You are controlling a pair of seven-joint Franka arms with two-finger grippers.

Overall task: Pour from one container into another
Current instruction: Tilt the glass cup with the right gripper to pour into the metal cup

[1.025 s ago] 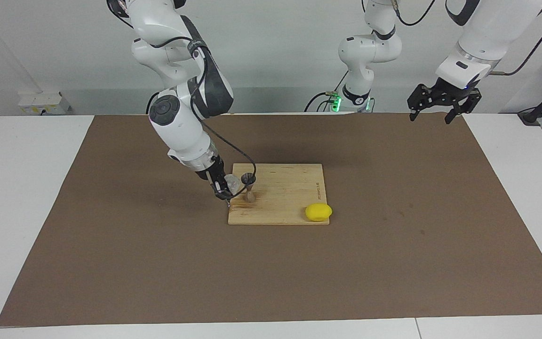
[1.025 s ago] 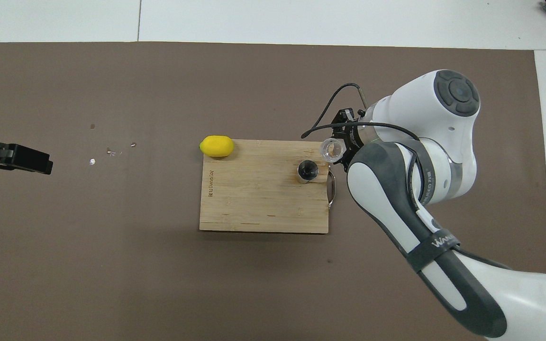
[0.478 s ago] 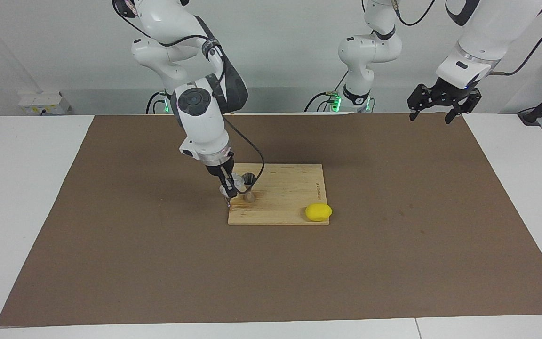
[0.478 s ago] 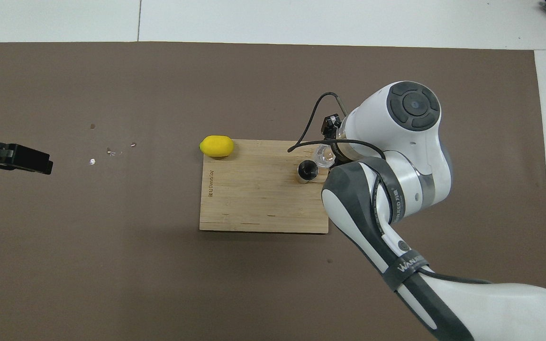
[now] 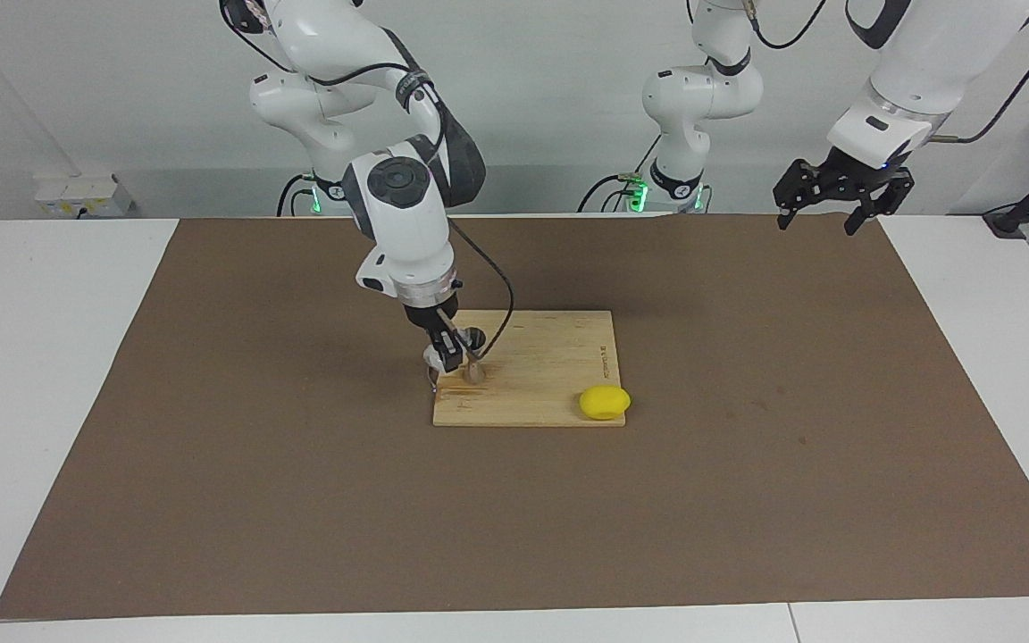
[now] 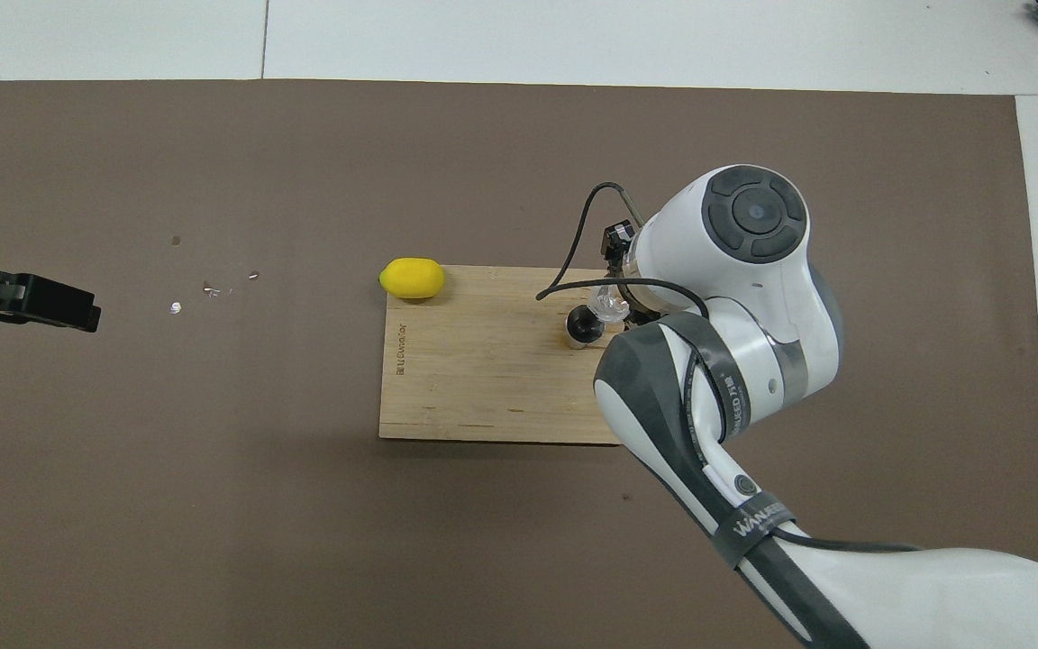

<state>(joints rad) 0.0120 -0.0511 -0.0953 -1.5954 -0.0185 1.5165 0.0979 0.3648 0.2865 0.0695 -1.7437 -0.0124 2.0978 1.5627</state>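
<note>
The small clear cup (image 5: pixel 434 354) (image 6: pixel 609 304) is held in my right gripper (image 5: pixel 444 354), which is shut on it just above the wooden cutting board (image 5: pixel 550 375) (image 6: pixel 483 388). The cup sits right beside the rim of the silvery hourglass jigger (image 5: pixel 474 359) (image 6: pixel 582 326), which stands upright on the board near the right arm's end. My right wrist hides only part of the cup from above, and how far it is tilted I cannot tell. My left gripper (image 5: pixel 816 223) (image 6: pixel 41 303) waits open in the air over the mat's corner by its own base.
A yellow lemon (image 5: pixel 605 402) (image 6: pixel 412 278) lies at the board's corner farthest from the robots, toward the left arm's end. A brown mat (image 5: pixel 747 446) covers the table. A few tiny bits (image 6: pixel 213 288) lie on the mat toward the left arm's end.
My right arm has moved slightly, carrying the clear cup a little closer to the jigger's rim. The left arm has stayed still.
</note>
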